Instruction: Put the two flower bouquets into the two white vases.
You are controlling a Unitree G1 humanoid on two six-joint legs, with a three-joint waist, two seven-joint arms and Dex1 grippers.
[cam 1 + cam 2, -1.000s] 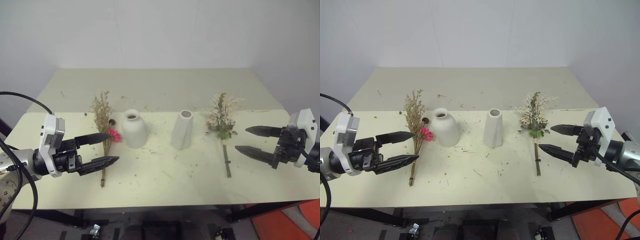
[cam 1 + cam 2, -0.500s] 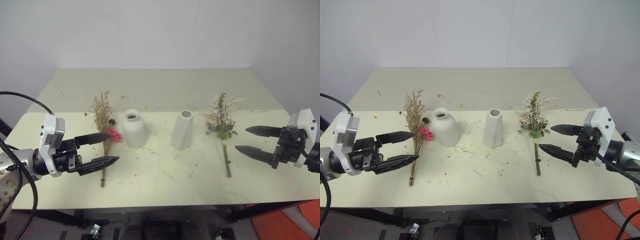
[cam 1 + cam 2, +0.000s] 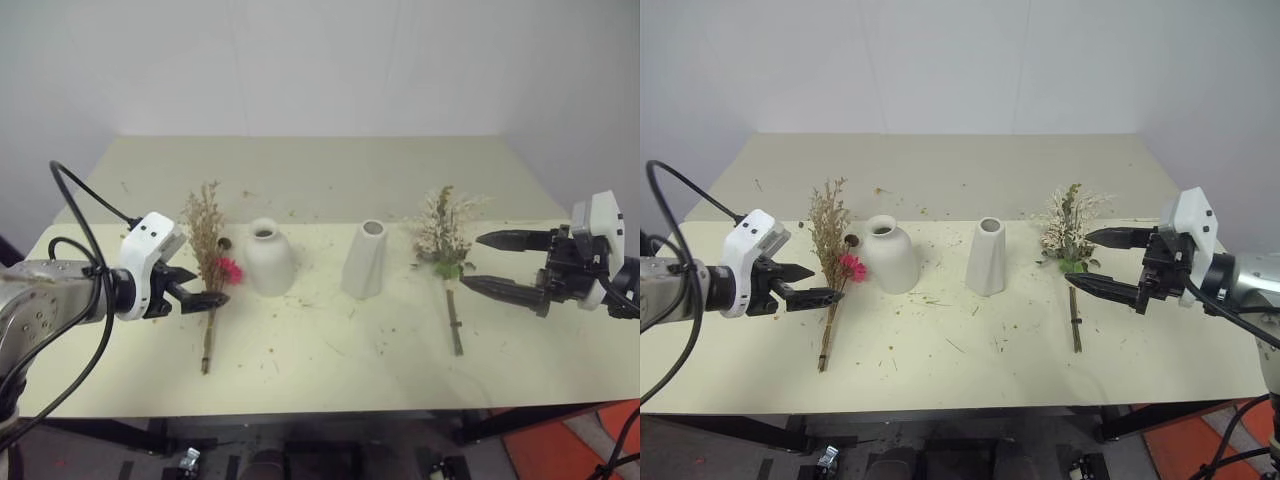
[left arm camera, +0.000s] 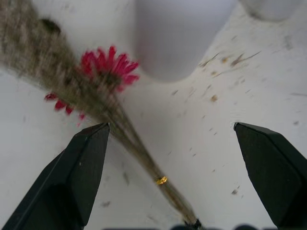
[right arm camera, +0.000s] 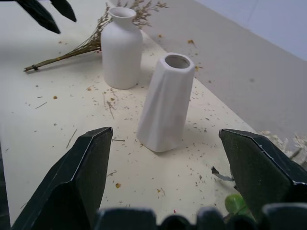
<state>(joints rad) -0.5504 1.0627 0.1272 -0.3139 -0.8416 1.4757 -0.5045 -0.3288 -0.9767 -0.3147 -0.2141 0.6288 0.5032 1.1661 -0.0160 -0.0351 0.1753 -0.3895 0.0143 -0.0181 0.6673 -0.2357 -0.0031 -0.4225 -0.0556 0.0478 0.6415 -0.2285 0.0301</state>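
The tan bouquet (image 3: 205,250) with a pink daisy (image 4: 106,68) lies flat on the table, left of the round white vase (image 3: 268,258). My left gripper (image 3: 822,283) is open and tipped down over its stem (image 4: 139,148), one finger on each side, not holding it. The slim tapered vase (image 3: 364,260) stands upright to the right of the round one. The cream-white bouquet (image 3: 443,232) with green leaves lies right of it. My right gripper (image 3: 472,262) hangs open just right of that bunch, holding nothing.
The pale table (image 3: 330,180) carries scattered dried flower crumbs (image 3: 300,300) around both vases. A seam (image 3: 130,226) crosses it behind the vases. A white wall stands behind. The front table edge lies close below the stems.
My left gripper swung forward and tipped down over the tan bouquet's stem. The right gripper shifted slightly up and left toward the cream bouquet. Both stayed open.
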